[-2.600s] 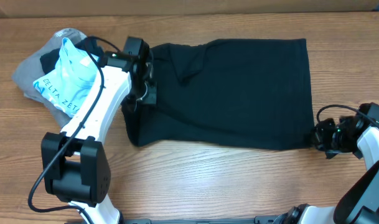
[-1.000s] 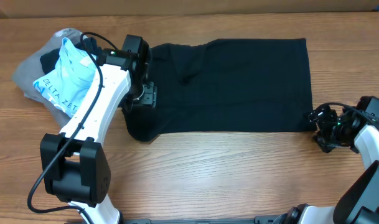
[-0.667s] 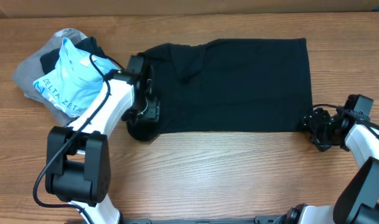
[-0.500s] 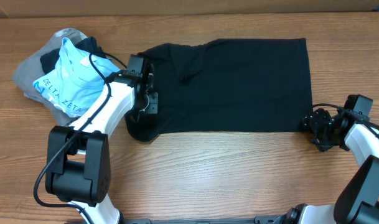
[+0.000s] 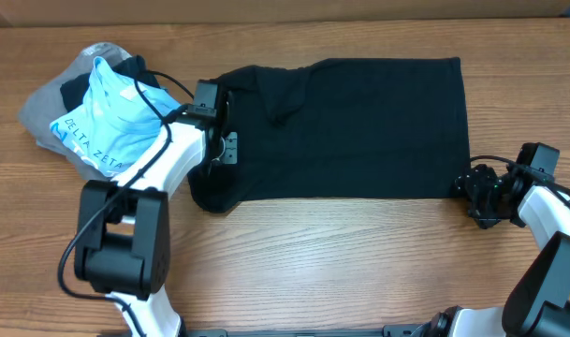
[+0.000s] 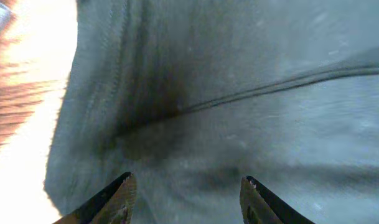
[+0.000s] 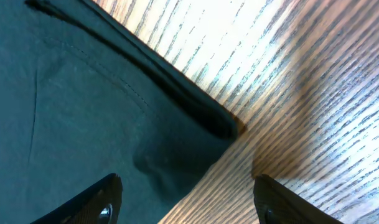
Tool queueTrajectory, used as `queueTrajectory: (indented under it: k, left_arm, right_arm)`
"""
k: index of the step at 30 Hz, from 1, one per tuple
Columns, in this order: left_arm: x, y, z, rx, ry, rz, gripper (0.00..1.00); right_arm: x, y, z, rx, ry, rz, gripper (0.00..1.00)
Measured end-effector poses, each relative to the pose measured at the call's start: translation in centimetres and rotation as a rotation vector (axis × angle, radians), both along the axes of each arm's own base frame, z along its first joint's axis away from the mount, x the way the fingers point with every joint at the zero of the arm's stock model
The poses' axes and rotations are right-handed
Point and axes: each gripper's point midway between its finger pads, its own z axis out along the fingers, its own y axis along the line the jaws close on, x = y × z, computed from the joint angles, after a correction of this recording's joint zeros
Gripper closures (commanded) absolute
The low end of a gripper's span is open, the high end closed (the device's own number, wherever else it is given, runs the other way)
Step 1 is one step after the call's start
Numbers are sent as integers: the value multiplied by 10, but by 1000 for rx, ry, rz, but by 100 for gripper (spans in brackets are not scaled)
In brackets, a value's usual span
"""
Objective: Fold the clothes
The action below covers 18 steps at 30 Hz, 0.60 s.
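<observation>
A black garment (image 5: 359,131) lies spread flat across the middle of the wooden table (image 5: 359,271). My left gripper (image 5: 225,150) hovers over its bunched left end. In the left wrist view the left gripper (image 6: 186,182) stands open, with dark cloth (image 6: 239,74) and a seam below it and nothing pinched. My right gripper (image 5: 470,184) sits at the garment's near right corner. The right wrist view shows the right gripper (image 7: 188,182) open. Its jaws straddle the corner of the cloth (image 7: 83,93), one finger over cloth and the other over bare wood (image 7: 301,93).
A pile of other clothes (image 5: 93,108), grey, dark and light blue with white lettering, lies at the back left beside the left arm. Bare wood runs along the table's front edge. A cardboard-coloured wall borders the far edge.
The garment's near edge has moved up, leaving the cloth shorter front to back. The right gripper stayed at the near right corner. The left gripper shifted slightly over the left end.
</observation>
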Motion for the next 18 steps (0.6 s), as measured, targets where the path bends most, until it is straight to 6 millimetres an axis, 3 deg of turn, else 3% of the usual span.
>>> queueTrajectory:
  k: [2, 4, 8, 13, 18]
  left_arm:
    - [-2, 0, -9, 5, 20, 1, 53]
    - [-3, 0, -16, 4, 38, 7, 65]
    - [-2, 0, -16, -1, 30, 27, 84]
    - [-6, 1, -13, 6, 59, 30, 96]
    - [-3, 2, -3, 11, 67, 31, 96]
  right_arm:
    - [0, 0, 0, 1, 2, 1, 28]
    - [-1, 0, 0, 1, 2, 0, 28]
    - [0, 0, 0, 0, 2, 1, 28]
    - [-1, 0, 0, 1, 2, 0, 28]
    - [-1, 0, 0, 1, 3, 0, 28]
